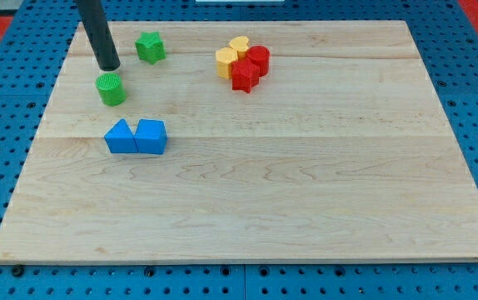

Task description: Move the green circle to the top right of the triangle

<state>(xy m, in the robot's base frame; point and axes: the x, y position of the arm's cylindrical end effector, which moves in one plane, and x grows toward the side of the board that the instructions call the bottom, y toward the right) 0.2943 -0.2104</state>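
tip: my tip [110, 67] is sitting just above the green circle [111, 89], nearly touching
claw: rod only, no claw showing
green circle: resting on the counter [306, 208], up-left of the blue triangle [121, 137]
blue cube [151, 137]: touching the triangle's right

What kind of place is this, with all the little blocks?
Probably a robot lab bench. A wooden board lies on a blue table full of holes, and my tip sits just above-left of the green circle, ready to push.
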